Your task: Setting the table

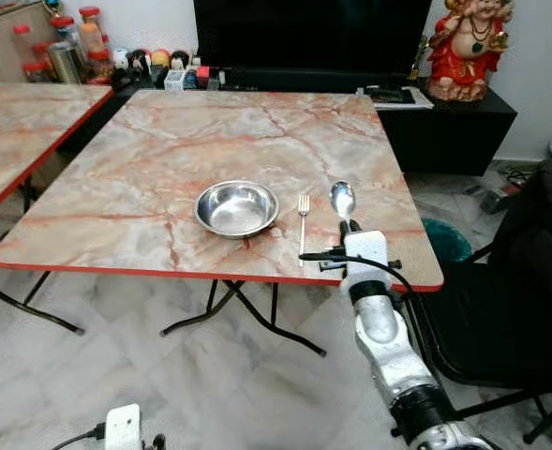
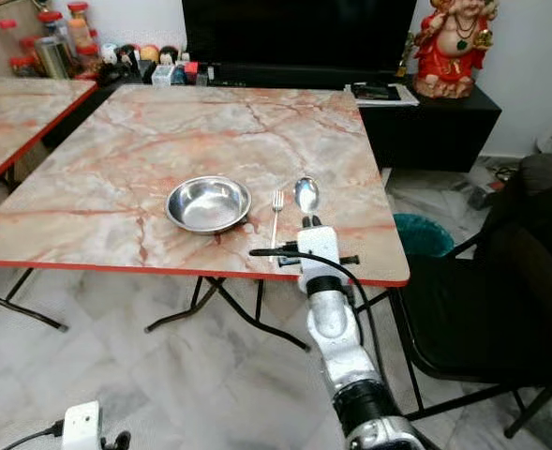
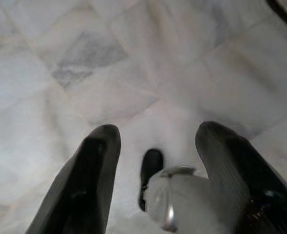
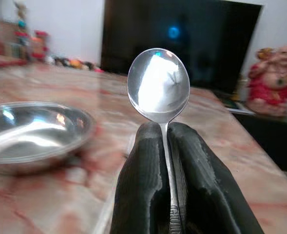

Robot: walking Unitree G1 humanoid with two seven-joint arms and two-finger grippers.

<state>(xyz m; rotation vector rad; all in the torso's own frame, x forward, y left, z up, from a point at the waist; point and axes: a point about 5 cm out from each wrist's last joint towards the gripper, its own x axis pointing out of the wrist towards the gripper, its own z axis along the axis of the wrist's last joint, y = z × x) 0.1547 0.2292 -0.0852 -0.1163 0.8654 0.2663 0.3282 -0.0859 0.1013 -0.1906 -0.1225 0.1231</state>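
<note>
beside the fork (image 1: pixel 303 212), right gripper (image 4: pixel 165 141) pinches spoon (image 4: pixel 159 85).

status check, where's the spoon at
Right gripper shut on spoon, right of fork and bowl. Left gripper open, idle over floor. Nothing in the way.

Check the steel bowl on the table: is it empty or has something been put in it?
Empty. The steel bowl shows bare shiny metal inside, sitting upright left of the fork.

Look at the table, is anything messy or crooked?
Nothing stands out. The steel bowl sits upright on the marble table, with the fork lying straight beside it. The right gripper holds the spoon above the table, next to the fork. No spills.
</note>
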